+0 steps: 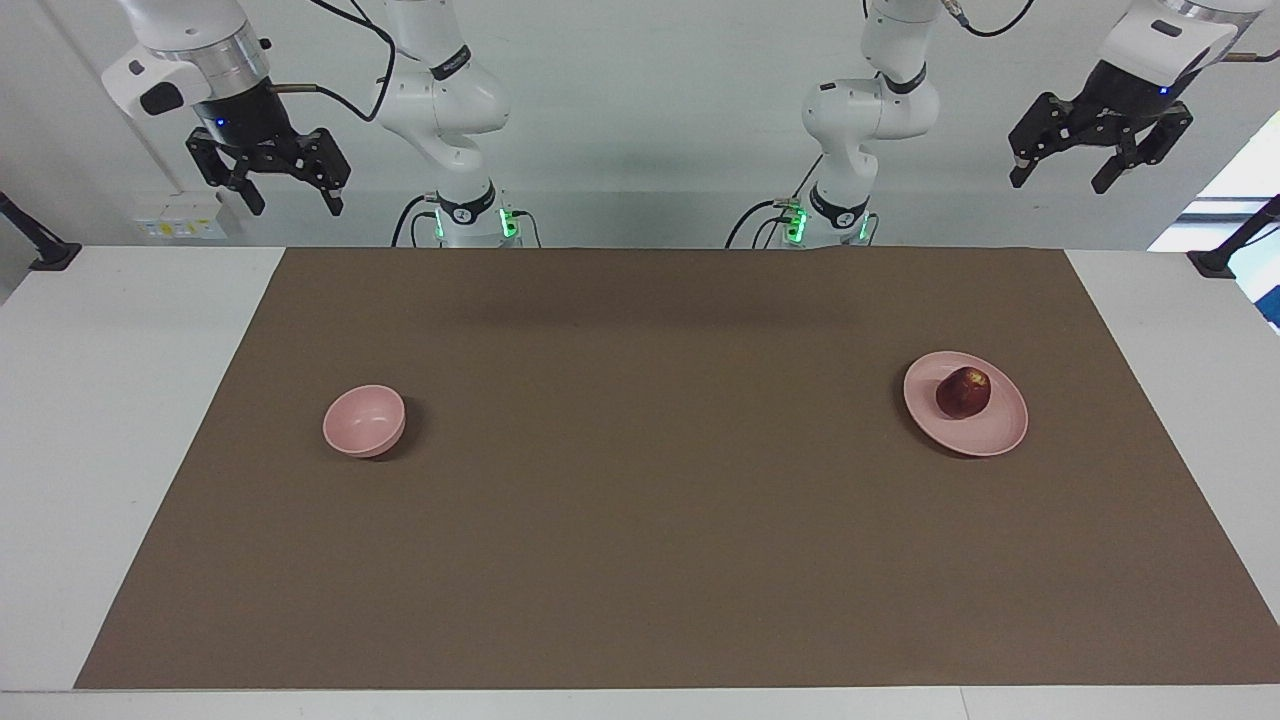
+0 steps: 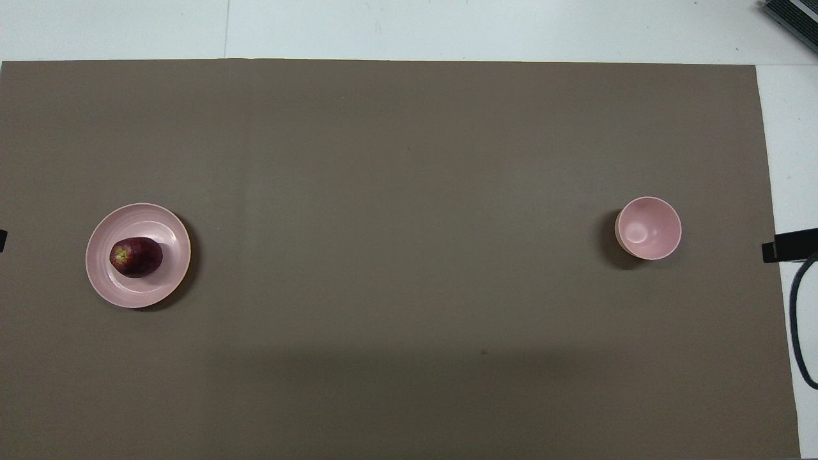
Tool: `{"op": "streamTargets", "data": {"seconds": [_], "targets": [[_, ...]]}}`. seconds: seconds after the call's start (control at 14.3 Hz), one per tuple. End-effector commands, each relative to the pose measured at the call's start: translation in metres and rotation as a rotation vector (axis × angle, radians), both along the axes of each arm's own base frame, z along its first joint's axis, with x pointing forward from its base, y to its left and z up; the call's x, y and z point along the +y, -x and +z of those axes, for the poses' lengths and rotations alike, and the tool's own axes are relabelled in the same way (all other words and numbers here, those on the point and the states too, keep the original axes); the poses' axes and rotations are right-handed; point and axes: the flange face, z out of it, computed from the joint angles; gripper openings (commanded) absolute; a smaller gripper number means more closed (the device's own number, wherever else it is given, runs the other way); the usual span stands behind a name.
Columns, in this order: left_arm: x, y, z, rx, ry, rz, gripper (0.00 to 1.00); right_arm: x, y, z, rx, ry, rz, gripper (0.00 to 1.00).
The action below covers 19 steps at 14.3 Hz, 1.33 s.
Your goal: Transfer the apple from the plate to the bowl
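A dark red apple [image 1: 963,392] [image 2: 136,257] lies on the flat pale pink plate [image 1: 985,437] [image 2: 140,294] toward the left arm's end of the table. The small deep pink bowl [image 1: 364,421] [image 2: 648,228] stands empty toward the right arm's end. My left gripper [image 1: 1062,180] hangs open high above the robots' edge of the table, up from the plate. My right gripper [image 1: 294,203] hangs open high at the other end, up from the bowl. Only a black part of each gripper shows in the overhead view.
A brown mat [image 1: 640,500] [image 2: 383,191] covers most of the white table [image 1: 110,420]. Black posts stand at both ends of the table, and a cable [image 2: 799,332] loops off the right arm's end.
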Motion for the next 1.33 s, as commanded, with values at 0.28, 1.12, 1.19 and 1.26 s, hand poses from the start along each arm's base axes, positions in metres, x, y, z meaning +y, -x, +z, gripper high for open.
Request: {"op": "streamTargets", "data": {"seconds": [0.28, 1.12, 1.19, 1.26], "targets": [[-0.0021, 0.0125, -0.0087, -0.027, 0.018, -0.007, 1.00, -0.0039, 0.0009, 0.0011, -0.003, -0.012, 0.004, 1.00], [-0.0022, 0.0115, -0.0079, -0.036, 0.020, -0.010, 1.00, -0.0038, 0.0009, 0.0004, -0.002, -0.014, 0.004, 1.00], [-0.0007, 0.0115, -0.0079, -0.036, 0.020, -0.007, 1.00, -0.0046, 0.0009, 0.0004, -0.002, -0.014, 0.003, 1.00], [-0.0007, 0.0113, -0.0078, -0.038, 0.020, -0.007, 1.00, -0.0038, 0.0009, 0.0004, -0.002, -0.014, 0.004, 1.00]]}}
